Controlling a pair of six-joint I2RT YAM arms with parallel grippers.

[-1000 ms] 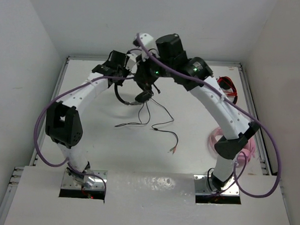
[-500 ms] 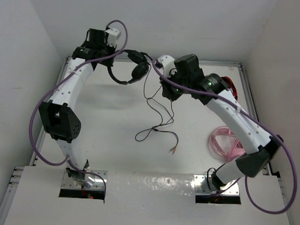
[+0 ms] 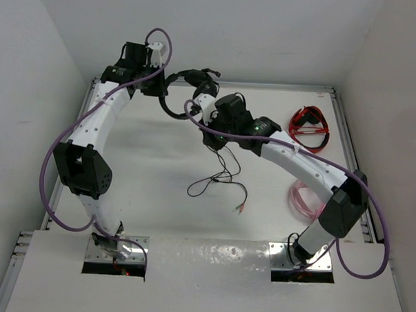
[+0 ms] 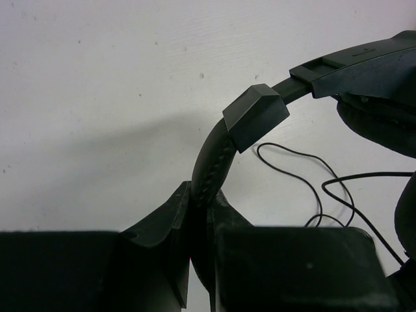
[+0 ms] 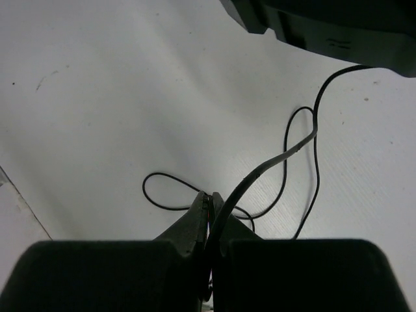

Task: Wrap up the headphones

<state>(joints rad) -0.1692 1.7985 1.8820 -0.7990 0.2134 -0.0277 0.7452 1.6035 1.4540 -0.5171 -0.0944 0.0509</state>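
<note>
The black headphones (image 3: pixel 194 77) hang in the air at the back of the table, left of centre. My left gripper (image 3: pixel 159 88) is shut on their padded headband (image 4: pixel 214 156), which sticks up between the fingers (image 4: pixel 170 214); one earcup (image 4: pixel 383 110) shows at the right edge of the left wrist view. My right gripper (image 3: pixel 214 134) sits just below and to the right of the headset, shut on the thin black cable (image 5: pixel 273 159). The rest of the cable (image 3: pixel 221 172) trails down in loose loops onto the table, ending in a plug (image 3: pixel 240 209).
A red headset (image 3: pixel 309 126) lies at the back right of the table. A pink headset (image 3: pixel 304 198) lies at the right, partly behind my right arm. White walls close in the table at the back and on both sides.
My left arm swung from the table's middle to the back left, carrying the headphones. My right gripper then came back left with the cable, drawing the loops along.
</note>
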